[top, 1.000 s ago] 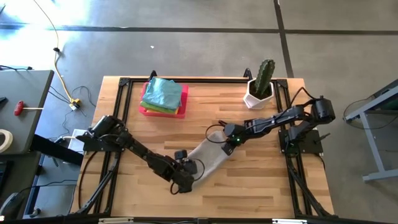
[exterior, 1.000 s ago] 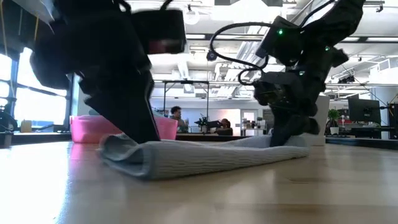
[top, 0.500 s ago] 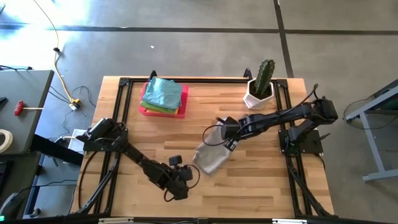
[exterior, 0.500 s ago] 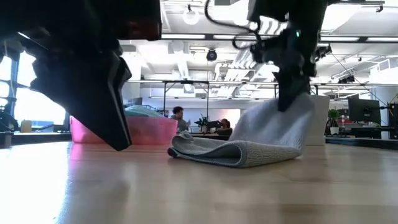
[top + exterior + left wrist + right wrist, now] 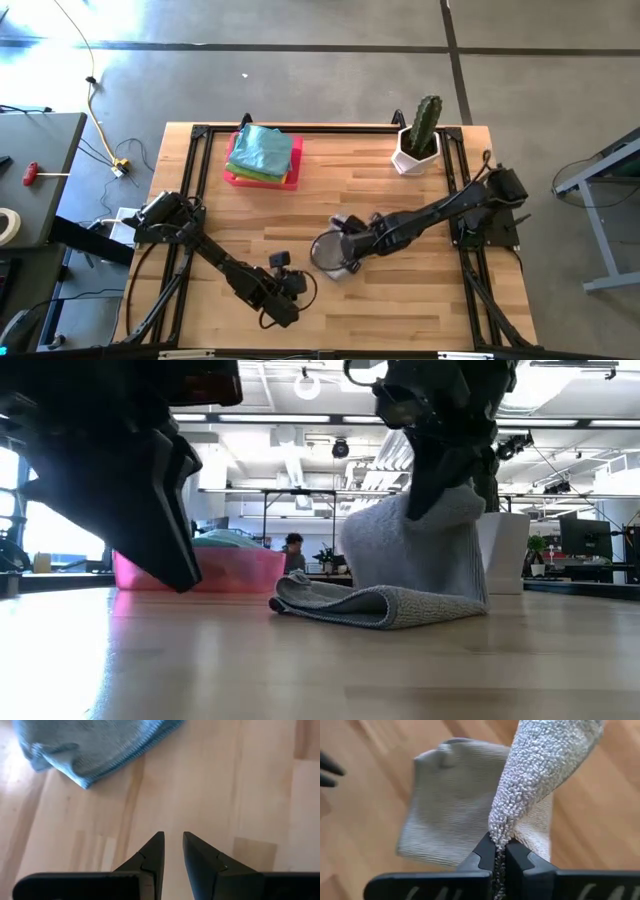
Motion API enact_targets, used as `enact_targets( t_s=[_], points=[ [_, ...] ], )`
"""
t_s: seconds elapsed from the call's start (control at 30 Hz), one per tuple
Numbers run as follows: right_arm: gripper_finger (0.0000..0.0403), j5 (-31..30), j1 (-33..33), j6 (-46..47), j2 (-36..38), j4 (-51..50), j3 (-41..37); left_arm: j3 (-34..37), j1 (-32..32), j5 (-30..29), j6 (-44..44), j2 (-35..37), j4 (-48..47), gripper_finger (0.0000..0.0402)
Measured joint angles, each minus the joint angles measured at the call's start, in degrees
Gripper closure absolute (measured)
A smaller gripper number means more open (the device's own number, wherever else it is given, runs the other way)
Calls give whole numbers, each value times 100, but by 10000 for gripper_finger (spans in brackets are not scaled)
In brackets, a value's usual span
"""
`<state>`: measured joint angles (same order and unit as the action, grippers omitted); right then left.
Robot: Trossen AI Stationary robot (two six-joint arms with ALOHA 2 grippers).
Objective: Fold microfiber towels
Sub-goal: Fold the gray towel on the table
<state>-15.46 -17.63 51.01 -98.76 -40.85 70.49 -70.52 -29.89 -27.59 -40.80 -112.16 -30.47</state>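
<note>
A grey microfiber towel [image 5: 335,252] lies bunched at the table's middle, one end raised. My right gripper [image 5: 350,243] is shut on that raised end [image 5: 430,550]. The lower part [image 5: 370,605] rests folded on the wood. My left gripper [image 5: 300,285] hovers to the near left of the towel, narrowly open and empty [image 5: 173,837]; its wrist view shows the towel's edge [image 5: 95,745] ahead. The other towels lie stacked on the pink tray [image 5: 262,155] at the far left. My right gripper [image 5: 500,851] pinches a bunched edge of the grey towel [image 5: 501,827] between its two fingers; one layer or several, I cannot tell. The fingers come from above. The held end hangs slack over the rest of the towel [image 5: 450,805], which lies on the table.
A cactus in a white pot [image 5: 418,140] stands at the far right. The pink tray [image 5: 150,568] shows behind the left arm in the low view. Bare wood lies along the near edge [image 5: 400,310].
My left gripper has come off the towel's near end and drawn back toward the near left. My right gripper has risen with its end of the towel and carried it left and nearer, over the rest. The towel, stretched flat before, is now bunched with one end raised.
</note>
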Motion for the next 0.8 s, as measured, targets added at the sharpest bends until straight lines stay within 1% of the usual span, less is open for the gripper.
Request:
enact_targets(
  t_s=[0.2, 0.37, 0.47, 0.6, 0.7, 0.8],
  points=[
    [403, 109, -219, 42, -719, -41, 782, -2, 7, -370, -2, 4, 8, 340],
    [403, 269, -262, -3, -1272, -71, 1378, -2, -10, -520, -2, 7, 16, 340],
    [403, 369, -268, -45, -1519, -92, 1585, -2, -41, -634, 0, 7, 14, 340],
    [399, 573, -268, -218, -1691, -92, 1651, -4, -86, -702, 0, 9, 8, 340],
    [374, 798, -268, -306, -1687, -23, 1612, -4, -120, -771, 2, 9, 5, 340],
    [327, 1015, -278, -481, -1687, -30, 1660, -4, -131, -780, 2, 9, 1, 340]
  ],
)
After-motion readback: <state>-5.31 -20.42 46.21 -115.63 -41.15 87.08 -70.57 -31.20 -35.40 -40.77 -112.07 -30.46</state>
